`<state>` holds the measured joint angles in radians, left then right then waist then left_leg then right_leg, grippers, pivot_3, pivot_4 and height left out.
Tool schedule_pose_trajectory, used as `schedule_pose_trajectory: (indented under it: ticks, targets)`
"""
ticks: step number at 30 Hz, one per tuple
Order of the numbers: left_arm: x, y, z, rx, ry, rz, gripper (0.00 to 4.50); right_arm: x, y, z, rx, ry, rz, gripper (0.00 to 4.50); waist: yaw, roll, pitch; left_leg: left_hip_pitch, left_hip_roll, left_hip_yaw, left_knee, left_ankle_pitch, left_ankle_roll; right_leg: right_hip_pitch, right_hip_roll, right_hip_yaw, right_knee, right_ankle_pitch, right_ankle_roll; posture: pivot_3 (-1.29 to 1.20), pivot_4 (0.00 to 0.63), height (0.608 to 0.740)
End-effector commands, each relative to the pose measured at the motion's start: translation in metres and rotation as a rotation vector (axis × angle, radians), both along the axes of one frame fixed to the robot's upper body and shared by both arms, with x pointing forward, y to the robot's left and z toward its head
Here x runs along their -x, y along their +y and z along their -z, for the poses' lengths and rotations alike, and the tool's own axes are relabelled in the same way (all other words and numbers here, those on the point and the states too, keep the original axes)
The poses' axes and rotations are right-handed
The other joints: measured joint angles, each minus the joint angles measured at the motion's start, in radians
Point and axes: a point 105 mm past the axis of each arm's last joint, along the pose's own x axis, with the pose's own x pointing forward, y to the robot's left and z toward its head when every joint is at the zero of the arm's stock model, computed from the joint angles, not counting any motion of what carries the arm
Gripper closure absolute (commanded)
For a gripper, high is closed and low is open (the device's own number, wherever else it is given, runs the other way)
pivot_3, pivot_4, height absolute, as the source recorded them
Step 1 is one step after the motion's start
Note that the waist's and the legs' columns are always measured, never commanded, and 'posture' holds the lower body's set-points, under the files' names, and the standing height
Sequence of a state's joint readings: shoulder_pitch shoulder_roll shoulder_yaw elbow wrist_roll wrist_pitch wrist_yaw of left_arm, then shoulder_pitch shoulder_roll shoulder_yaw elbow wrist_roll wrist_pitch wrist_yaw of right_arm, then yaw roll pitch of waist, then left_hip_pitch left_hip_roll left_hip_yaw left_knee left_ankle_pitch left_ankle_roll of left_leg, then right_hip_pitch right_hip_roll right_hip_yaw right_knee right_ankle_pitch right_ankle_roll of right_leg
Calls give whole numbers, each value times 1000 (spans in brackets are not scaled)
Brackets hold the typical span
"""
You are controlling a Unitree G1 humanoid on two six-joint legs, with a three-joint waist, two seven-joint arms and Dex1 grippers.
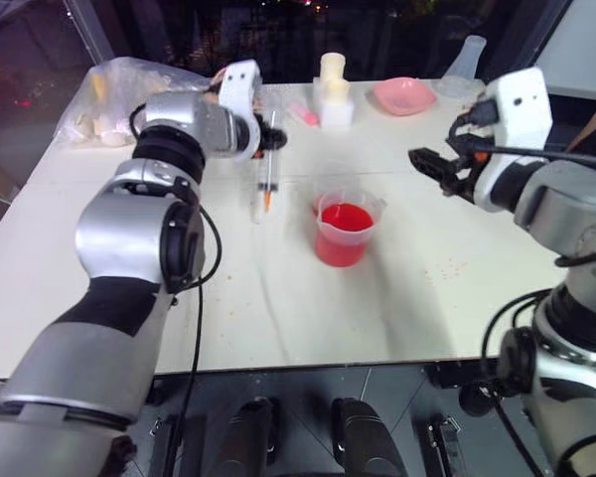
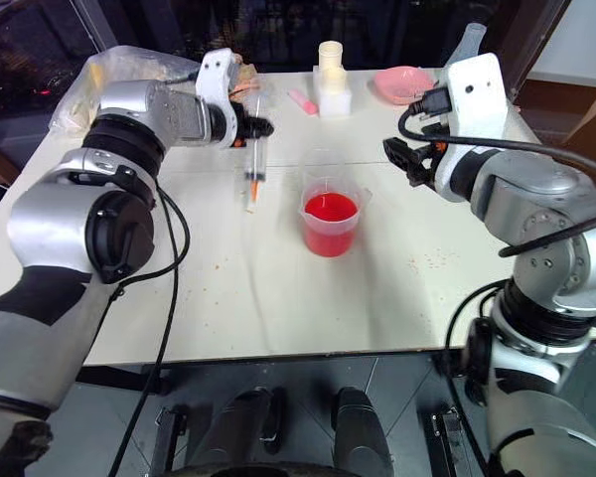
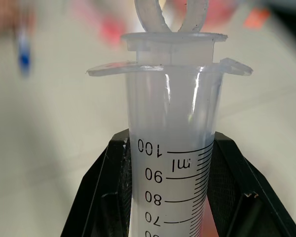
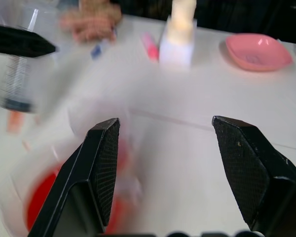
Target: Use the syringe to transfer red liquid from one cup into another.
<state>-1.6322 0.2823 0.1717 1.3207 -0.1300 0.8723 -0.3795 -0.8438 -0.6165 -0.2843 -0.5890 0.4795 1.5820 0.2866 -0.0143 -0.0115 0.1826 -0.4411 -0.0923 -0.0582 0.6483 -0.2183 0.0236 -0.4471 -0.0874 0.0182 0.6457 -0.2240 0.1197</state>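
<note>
The left hand (image 1: 266, 139) is closed around the syringe (image 1: 268, 171), gripping its barrel near the top. The syringe hangs almost upright, its orange tip pointing down above the white table (image 1: 278, 298), just beside the beaker (image 1: 344, 229). The beaker stands near the middle of the table and holds the red liquid (image 1: 344, 221). The right hand (image 1: 429, 162) is open and empty, in the air on the beaker's other side, towards the table's right edge.
</note>
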Motion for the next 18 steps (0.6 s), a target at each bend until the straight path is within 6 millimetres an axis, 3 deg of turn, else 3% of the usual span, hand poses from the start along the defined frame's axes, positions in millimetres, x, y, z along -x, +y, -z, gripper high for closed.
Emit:
schedule_pose_trajectory:
  ticks: [1, 9, 18]
  targets:
    - [7, 9, 1, -55, 74, -48, 3000, 12, 7, -7, 82, -37, -97, 1421, -1, 0, 0, 0, 0, 0, 0, 0, 0, 0, 0, 0, 0, 0, 0, 0, 150, 740]
    - [34, 17, 61, -194, 396, -134, 3000, 11, 9, -4, 107, -12, -124, 1421, 2, 0, 0, 0, 0, 0, 1, 0, 0, 0, -1, 1, -1, 0, 0, 0, 150, 740]
    - [41, 30, 84, -258, 462, -193, 3000, 11, 14, -2, 102, -6, -142, 1421, 4, -1, 0, -1, 0, 1, 1, 0, -2, -3, -4, 2, 0, 0, 0, 0, 150, 740]
